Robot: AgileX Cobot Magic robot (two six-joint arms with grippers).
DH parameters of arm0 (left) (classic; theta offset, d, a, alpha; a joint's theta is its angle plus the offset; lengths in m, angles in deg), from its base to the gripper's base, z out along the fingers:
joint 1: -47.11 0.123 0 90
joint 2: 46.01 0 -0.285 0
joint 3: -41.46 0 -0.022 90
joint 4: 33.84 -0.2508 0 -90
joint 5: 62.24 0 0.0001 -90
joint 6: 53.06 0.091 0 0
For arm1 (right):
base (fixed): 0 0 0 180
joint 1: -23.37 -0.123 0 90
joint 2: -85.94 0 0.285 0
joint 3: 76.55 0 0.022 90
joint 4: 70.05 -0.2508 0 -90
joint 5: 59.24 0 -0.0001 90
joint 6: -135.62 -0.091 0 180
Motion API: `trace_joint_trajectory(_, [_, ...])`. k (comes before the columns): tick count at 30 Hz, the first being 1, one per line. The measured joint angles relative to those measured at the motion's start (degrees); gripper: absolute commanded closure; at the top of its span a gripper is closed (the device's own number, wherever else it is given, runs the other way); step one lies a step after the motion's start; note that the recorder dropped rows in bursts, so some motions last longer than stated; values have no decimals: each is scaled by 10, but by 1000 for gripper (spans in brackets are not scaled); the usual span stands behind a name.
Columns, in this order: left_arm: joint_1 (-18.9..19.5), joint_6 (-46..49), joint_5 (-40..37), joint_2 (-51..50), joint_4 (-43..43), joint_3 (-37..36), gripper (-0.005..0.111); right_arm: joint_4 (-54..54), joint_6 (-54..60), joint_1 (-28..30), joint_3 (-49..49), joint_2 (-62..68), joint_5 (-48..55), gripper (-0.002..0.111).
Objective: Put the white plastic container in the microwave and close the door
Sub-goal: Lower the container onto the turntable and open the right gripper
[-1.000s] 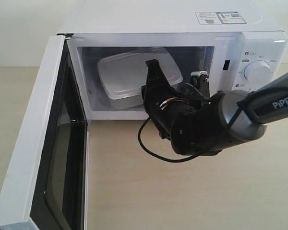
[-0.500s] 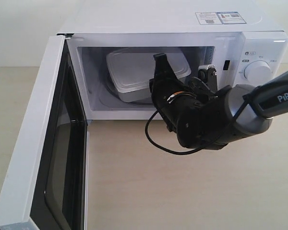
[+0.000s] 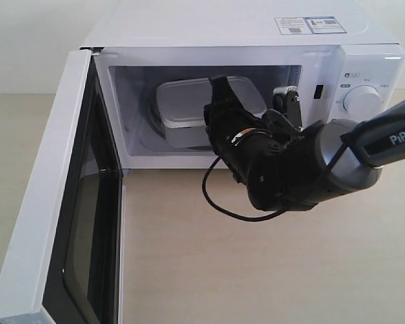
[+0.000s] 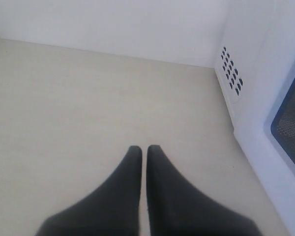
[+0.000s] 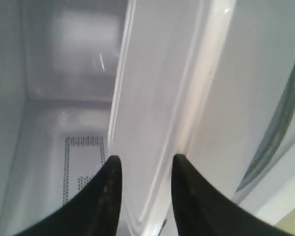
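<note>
We see a pale, wood-toned tabletop (image 3: 209, 270) stretching back to a plain white wall (image 3: 27, 40), the two meeting in a straight line at the rear.

Entry, translucent-white rectangular plastic container with flat rimmed lid (image 3: 185, 101): we are logging it deeper inside the cavity of the white countertop microwave (image 3: 256, 30) than a second ago. It is moved from the front left toward the middle, level where it was tilted, and sitting slightly lower than half a second ago.

Entry, black right gripper (image 3: 223, 94): we are recording it further into the opening, with its grey forearm (image 3: 337, 158) drawn closer to the microwave front.

Entry, black cable loop (image 3: 219, 206): we are noting it hanging slightly higher and further right.
</note>
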Motion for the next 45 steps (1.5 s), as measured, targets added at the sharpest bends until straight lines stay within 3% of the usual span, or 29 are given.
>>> trace_joint_trajectory(10, [0, 0, 0, 0, 0, 0, 102, 174, 60, -7, 14, -5, 10, 74])
trace_joint_trajectory(13, [0, 0, 0, 0, 0, 0, 102, 188, 225, -7, 79, -32, 12, 75])
trace_joint_trajectory(17, [0, 0, 0, 0, 0, 0, 102, 169, 502, -7, 121, -48, 7, 108])
trace_joint_trajectory(20, [0, 0, 0, 0, 0, 0, 102, 151, 699, -7, 111, -48, 2, 108])
trace_joint_trajectory(22, [0, 0, 0, 0, 0, 0, 102, 122, 766, -7, 93, -48, 1, 108])
trace_joint_trajectory(45, [0, 0, 0, 0, 0, 0, 102, 50, 772, -5, 6, 47, -81, 108])
